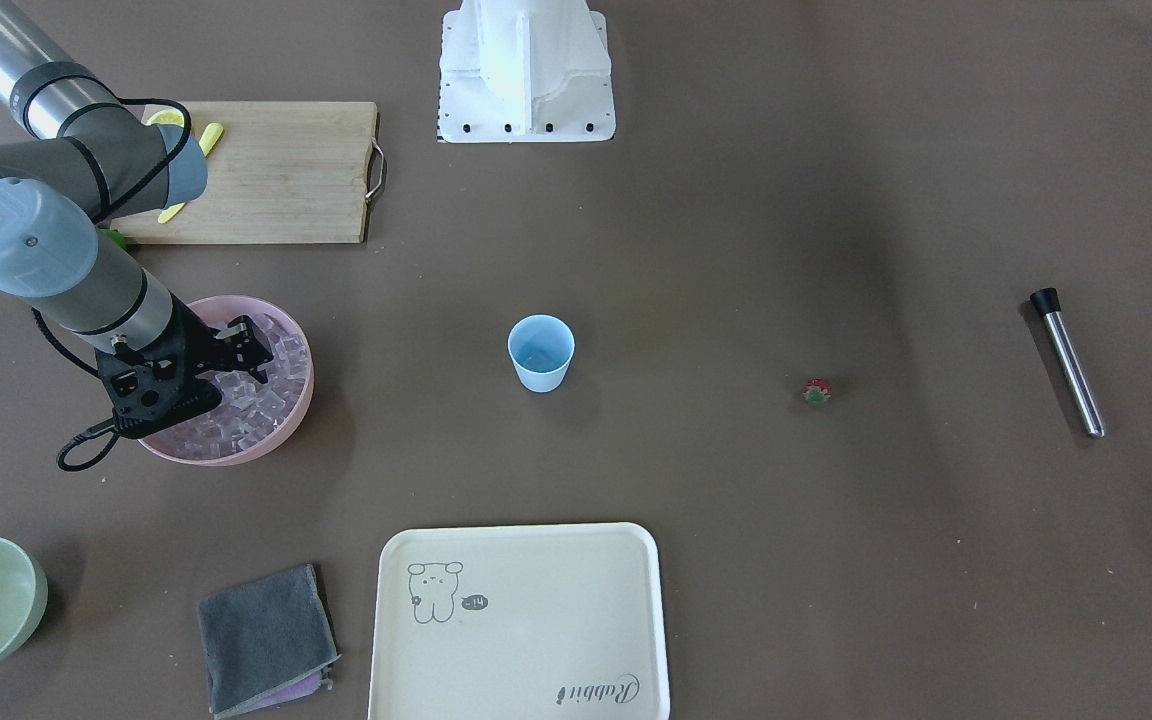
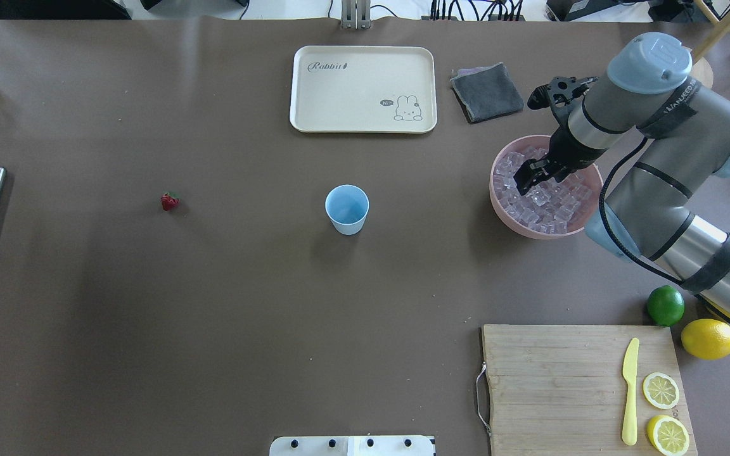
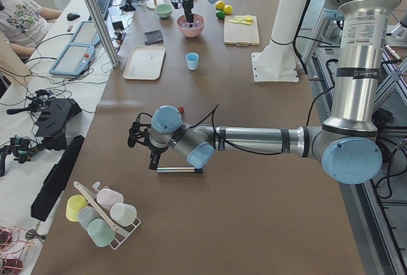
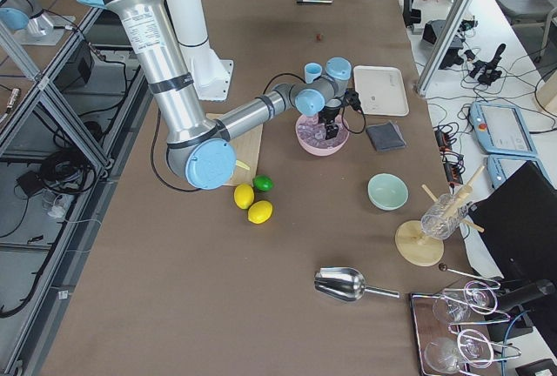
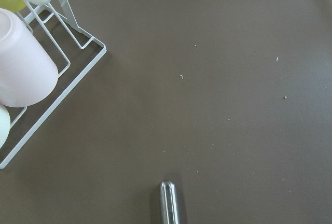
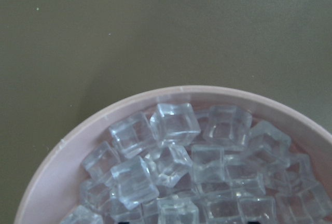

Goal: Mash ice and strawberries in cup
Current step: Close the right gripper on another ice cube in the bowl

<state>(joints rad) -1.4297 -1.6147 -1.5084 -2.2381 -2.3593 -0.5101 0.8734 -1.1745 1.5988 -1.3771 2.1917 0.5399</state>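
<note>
Even, diffuse overhead illumination; all views adequately exposed.
Soft, faint shadow beside the cup (image 1: 541, 352) on the matte table (image 2: 213, 316); white robot base (image 1: 526, 60) slightly overexposed. Ice (image 6: 176, 125) sharp, with small glints. Side views show wide-angle stretch at edges.

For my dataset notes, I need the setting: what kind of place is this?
Probably a robotics lab, not a kitchen: industrial robot arm over the table, operator desk with pendant screens alongside.
</note>
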